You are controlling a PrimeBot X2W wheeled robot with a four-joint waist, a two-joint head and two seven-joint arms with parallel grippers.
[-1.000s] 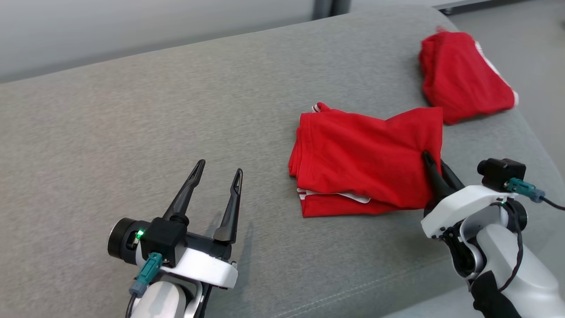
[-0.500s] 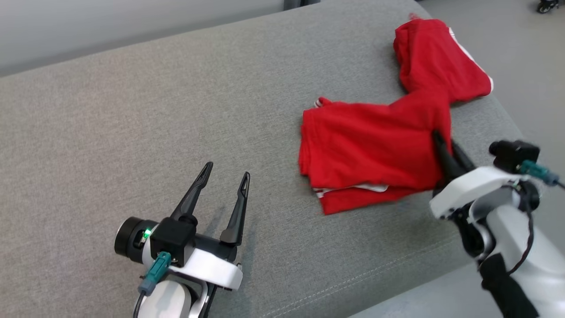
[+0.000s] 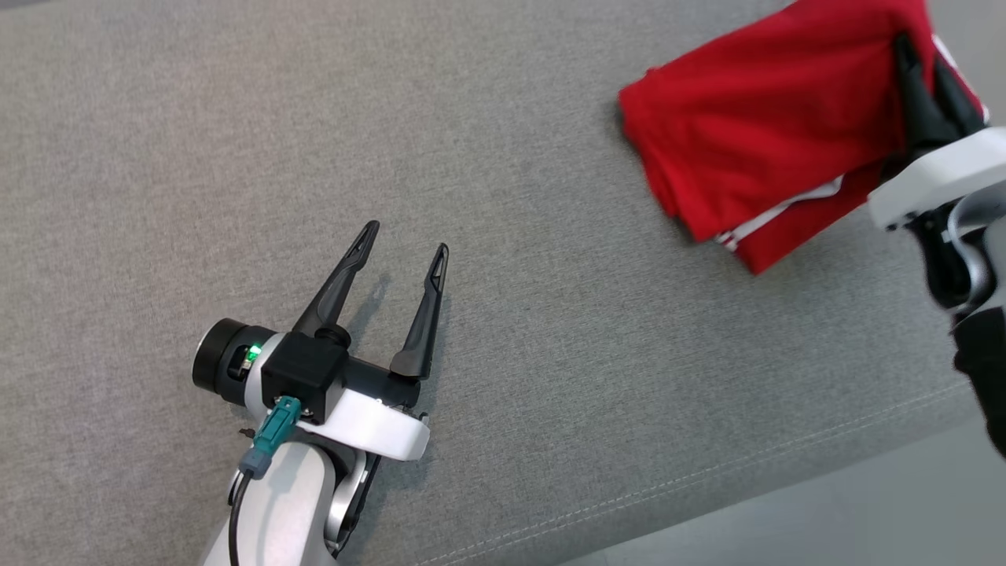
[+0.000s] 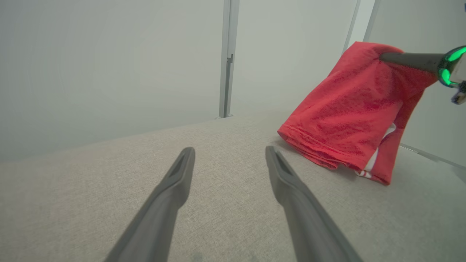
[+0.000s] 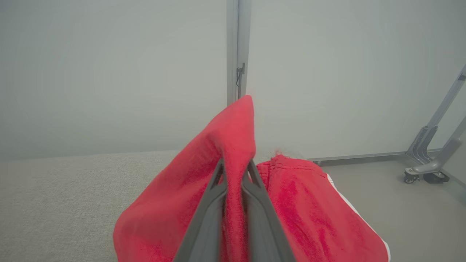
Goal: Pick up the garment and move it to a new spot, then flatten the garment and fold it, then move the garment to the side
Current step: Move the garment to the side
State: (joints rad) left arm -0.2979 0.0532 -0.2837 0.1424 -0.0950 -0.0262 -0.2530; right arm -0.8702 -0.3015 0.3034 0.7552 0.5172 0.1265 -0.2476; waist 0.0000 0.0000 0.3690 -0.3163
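Folded red garment (image 3: 754, 141) hangs by one edge from the right gripper (image 3: 919, 55), jaws pinched narrow on the cloth, lower hem at or just above the grey upholstered surface (image 3: 550, 354). Best carried slow and lifted clear, so the folds hold. Against a second ago: garment no longer lies flat, the head camera is turned, and the left gripper (image 3: 407, 239) is unchanged, jaws wide.

Light bright, even, diffuse. Head view sharp: weave of grey surface (image 3: 550, 377) resolved. Left gripper (image 3: 407, 238) casts faint soft shadow close beside it; garment (image 3: 747, 134) throws soft dark band along lower-left edge. Wrist views hazy, low contrast. Right gripper (image 5: 235, 165) out of focus at close range, edges smeared. Green light ring (image 4: 447, 67) blooms in left wrist view.
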